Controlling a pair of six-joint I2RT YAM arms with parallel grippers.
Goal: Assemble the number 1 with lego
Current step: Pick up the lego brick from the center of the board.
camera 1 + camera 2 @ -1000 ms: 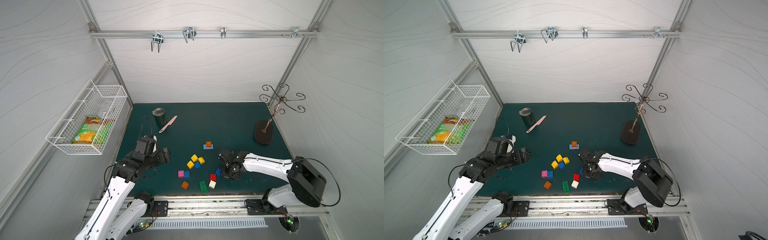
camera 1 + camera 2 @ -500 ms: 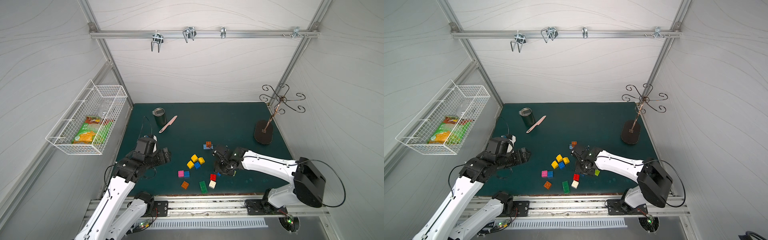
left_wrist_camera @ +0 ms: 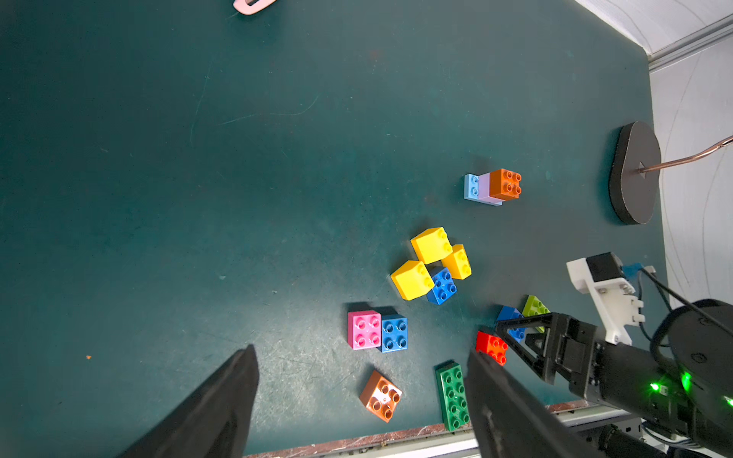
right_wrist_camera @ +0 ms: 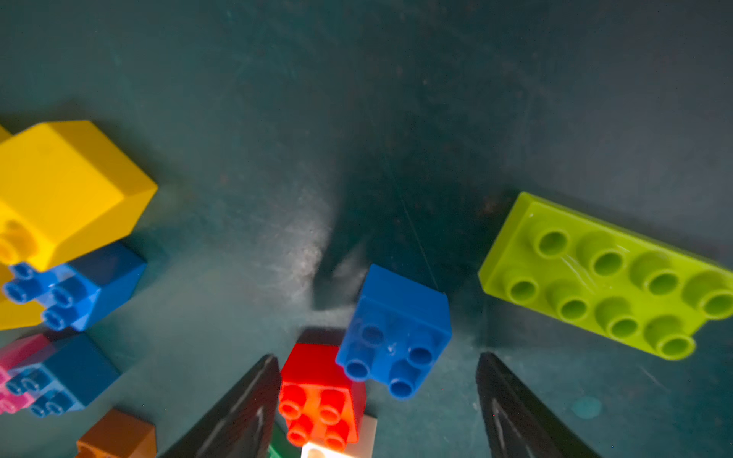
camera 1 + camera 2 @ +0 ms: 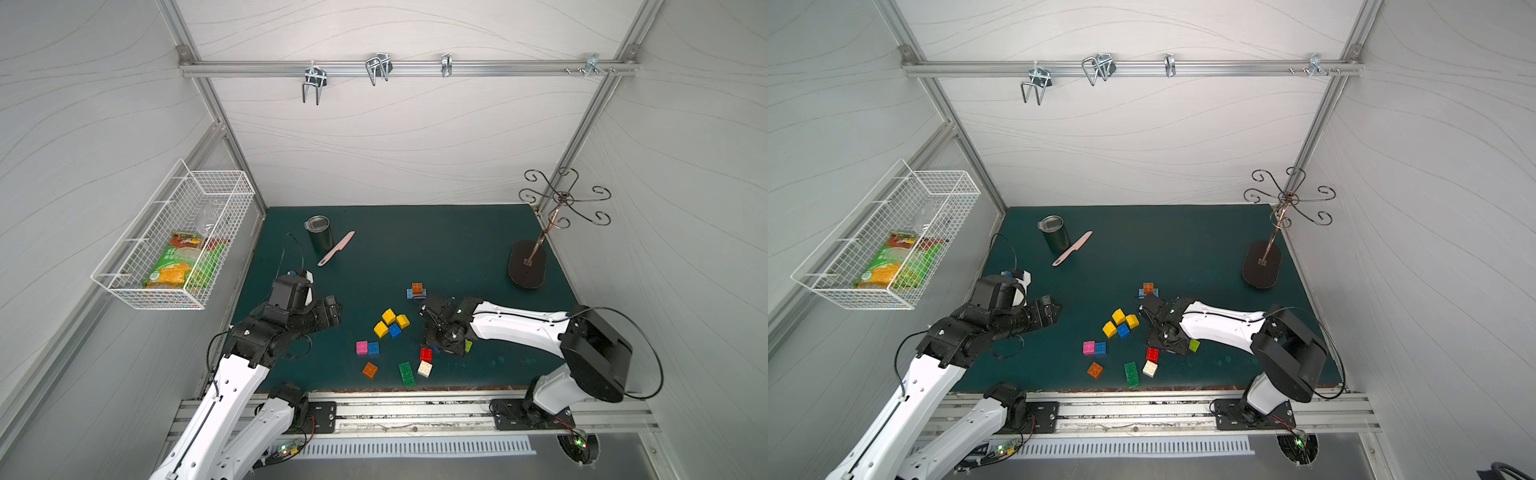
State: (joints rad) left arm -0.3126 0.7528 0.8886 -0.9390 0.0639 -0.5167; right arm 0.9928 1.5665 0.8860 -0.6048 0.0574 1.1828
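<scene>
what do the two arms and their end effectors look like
Both arms have white links and bulky black joints: left arm, right arm. Thin black cables loop off each. The left end effector and right end effector are black, with flat fingers tapering to points. A white bracket carries the right wrist camera, and green lights glow near it.

both top views look down from high over the near edge toward the far wall, covering the whole dark green bench (image 5: 436, 249). the left wrist camera looks rightward across it. the right wrist camera hangs close above a blue square plastic brick (image 4: 396, 317) and a long lime plastic brick (image 4: 607, 269), both shared with the left wrist view.
</scene>
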